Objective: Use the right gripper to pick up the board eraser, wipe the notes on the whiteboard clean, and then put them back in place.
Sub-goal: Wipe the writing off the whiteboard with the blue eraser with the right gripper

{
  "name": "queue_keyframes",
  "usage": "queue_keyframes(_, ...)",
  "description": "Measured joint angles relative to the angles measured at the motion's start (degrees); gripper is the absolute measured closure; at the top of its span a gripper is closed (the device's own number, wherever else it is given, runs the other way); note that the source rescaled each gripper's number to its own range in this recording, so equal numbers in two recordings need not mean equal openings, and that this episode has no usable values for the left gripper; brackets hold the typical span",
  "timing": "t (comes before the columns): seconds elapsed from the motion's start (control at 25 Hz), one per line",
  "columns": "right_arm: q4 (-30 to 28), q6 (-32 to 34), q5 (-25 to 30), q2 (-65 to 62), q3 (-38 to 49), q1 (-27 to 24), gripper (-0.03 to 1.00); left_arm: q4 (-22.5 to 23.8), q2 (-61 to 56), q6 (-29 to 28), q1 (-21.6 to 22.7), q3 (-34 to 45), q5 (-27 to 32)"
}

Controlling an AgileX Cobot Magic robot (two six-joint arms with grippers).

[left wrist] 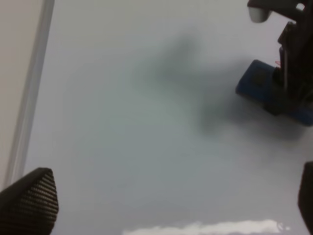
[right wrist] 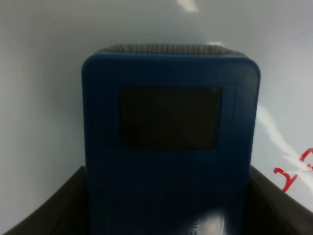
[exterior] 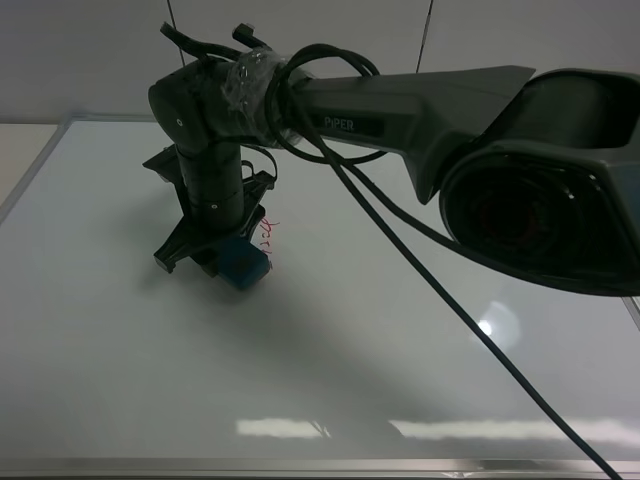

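The left gripper [left wrist: 166,205] hung over the whiteboard [exterior: 150,360] with its jaws spread wide and nothing between them, the board's silver frame [left wrist: 29,98] running off to its outer side. Ahead of it and well apart, the right gripper [exterior: 228,255] was clamped on the board eraser [exterior: 243,262], the blue block wedged between its two dark fingers [right wrist: 54,215] with one grey square patch [right wrist: 170,117] facing the wrist camera. The eraser jutted from the claw's tip, low against the glossy white surface; whether its pad actually touched the board could not be told. Just beside the gripped eraser, on the side toward the arm's own long link, lay the notes [exterior: 268,236], a short line of red marker strokes, close to the block's edge but not under it. From the wrist view the red marks [right wrist: 293,174] showed next to the finger on that same side. Behind the claw, the black arm [exterior: 400,110] lettered "PIPER" stretched away across the board, its dark cables [exterior: 430,280] trailing beneath it.
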Motion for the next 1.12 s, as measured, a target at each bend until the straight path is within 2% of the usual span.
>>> queue_keyframes(0.2, 0.1, 0.0, -3.0, -0.2, 5.2, 0.0, 0.93, 0.0, 0.0, 0.0, 0.0, 0.0, 0.0)
queue_keyframes(0.48, -0.5, 0.0, -5.5, -1.1, 7.7, 0.0, 0.93, 0.0, 0.0, 0.0, 0.0, 0.0, 0.0)
queue_keyframes(1.12, 0.0, 0.8, -4.8, -1.3, 8.1, -2.6, 0.93, 0.0, 0.0, 0.0, 0.0, 0.0, 0.0)
